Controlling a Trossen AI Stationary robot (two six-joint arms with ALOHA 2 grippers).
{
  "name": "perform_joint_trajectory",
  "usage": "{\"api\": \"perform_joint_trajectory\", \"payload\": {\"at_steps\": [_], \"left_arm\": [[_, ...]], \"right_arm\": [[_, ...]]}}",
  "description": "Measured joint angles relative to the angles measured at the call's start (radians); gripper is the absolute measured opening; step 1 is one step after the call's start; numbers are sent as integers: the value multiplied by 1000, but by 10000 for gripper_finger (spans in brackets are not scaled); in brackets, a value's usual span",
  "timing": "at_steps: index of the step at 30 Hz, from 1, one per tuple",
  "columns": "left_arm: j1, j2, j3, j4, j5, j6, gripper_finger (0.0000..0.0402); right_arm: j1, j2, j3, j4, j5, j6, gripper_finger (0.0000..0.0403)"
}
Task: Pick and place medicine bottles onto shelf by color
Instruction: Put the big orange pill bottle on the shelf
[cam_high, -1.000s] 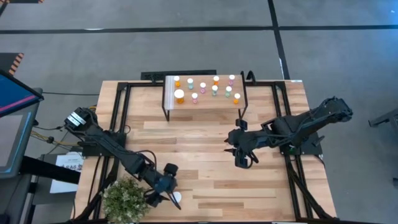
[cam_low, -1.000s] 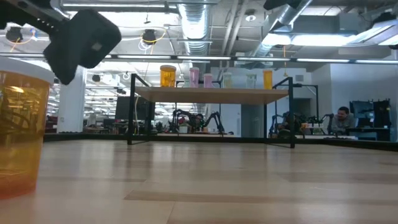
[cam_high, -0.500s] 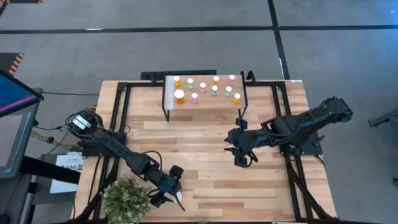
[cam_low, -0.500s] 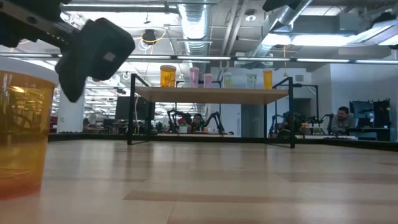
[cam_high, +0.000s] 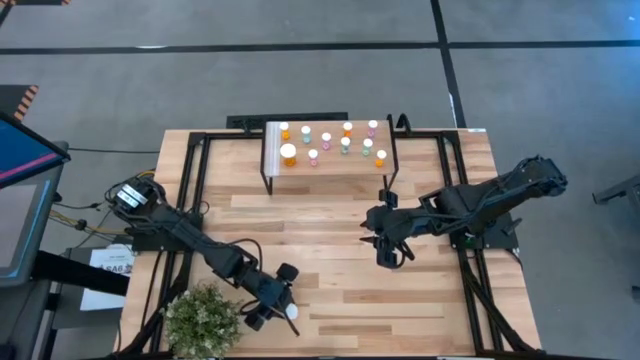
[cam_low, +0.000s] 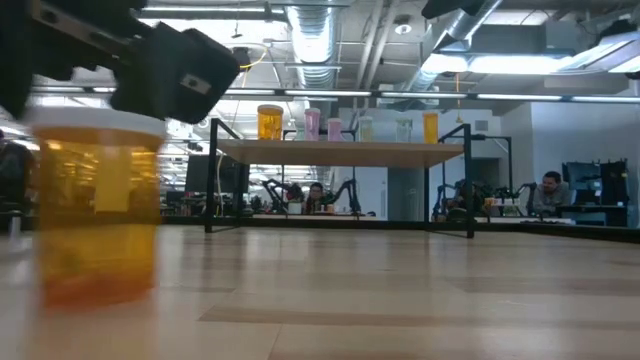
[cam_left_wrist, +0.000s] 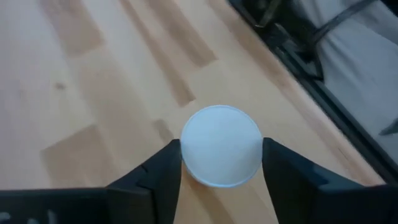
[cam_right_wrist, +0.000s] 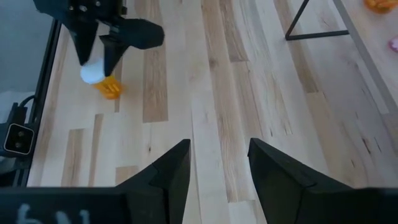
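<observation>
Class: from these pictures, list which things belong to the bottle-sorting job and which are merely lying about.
Belonging to the job:
- large orange bottle with white cap, between the left pincer fingers
- small white-capped bottles on the shelf
- low wood-topped shelf with black legs

Lying about:
- green potted plant
- right pincer, open, holding nothing

The left arm stretches low toward the near edge, its pincer (cam_high: 283, 309) fingers (cam_left_wrist: 155, 177) closed on a cap. The right arm is bent mid-tabletop, its pincer (cam_high: 392, 258) parted.
</observation>
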Motion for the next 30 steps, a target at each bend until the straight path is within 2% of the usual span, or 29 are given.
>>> {"api": "perform_joint_trajectory", "payload": {"at_steps": [8,13,19,26,30], "left_arm": [[82,-1,0,37,-77,70,181],[185,-1,32,43,-62,112,171],[297,-1,75,27,36,161,155],[356,-2,121,-62,36,175,153],[349,-60,126,-89,-1,183,154]], "right_arm": [[0,0,0,0,0,0,184],[0,0,0,-10,0,0,182],[0,0,0,-59,0,7,180],[0,0,0,-50,0,21,179],[1,34,2,49,-3,20,178]]}}
